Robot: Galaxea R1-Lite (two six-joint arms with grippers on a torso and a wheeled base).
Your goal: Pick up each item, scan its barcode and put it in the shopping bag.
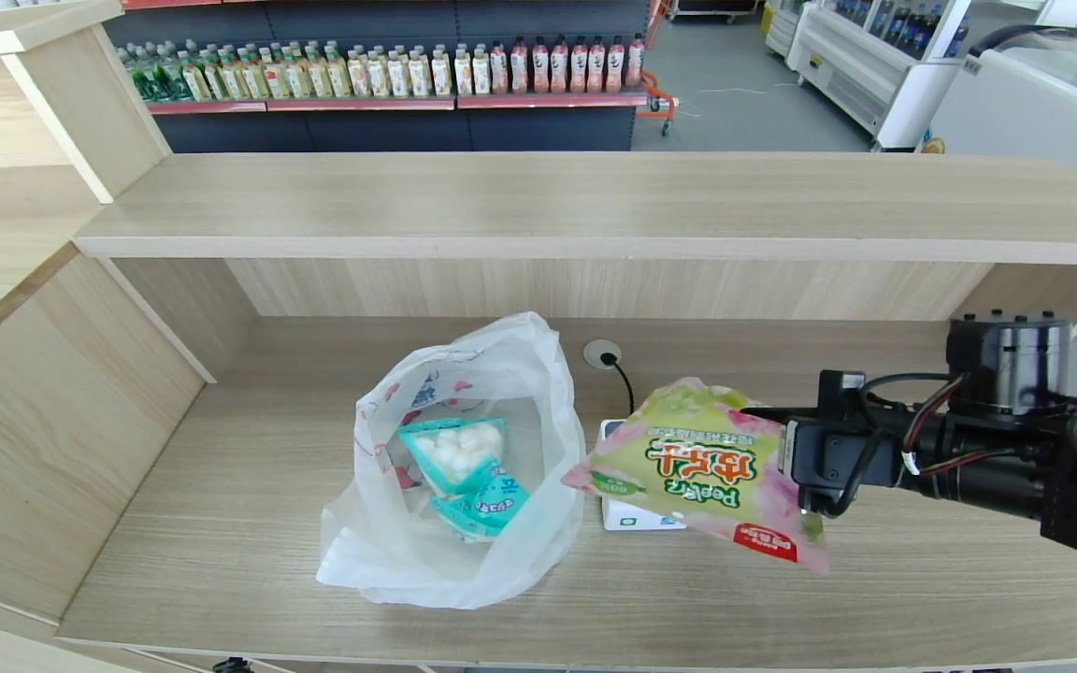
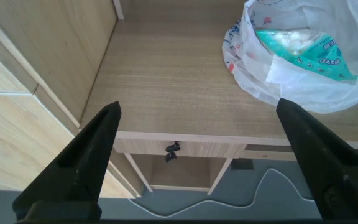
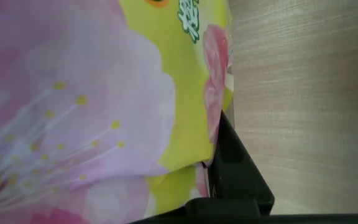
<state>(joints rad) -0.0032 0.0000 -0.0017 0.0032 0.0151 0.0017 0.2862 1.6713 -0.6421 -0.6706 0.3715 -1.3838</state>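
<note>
A yellow-green snack packet [image 1: 688, 458] patterned with pink blossoms; a translucent white shopping bag [image 1: 538, 374]; teal-and-white packs [image 1: 456, 453]; pale woodgrain table [image 1: 221, 542].

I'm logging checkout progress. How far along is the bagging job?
Done: teal packets already lie inside the shopping bag. In hand: the right gripper, shut on a green-and-pink snack pack, holds it above the white scanner beside the bag. Left: that pack is not yet in the bag. The left gripper is open and holds nothing, near the front edge of the counter.
</note>
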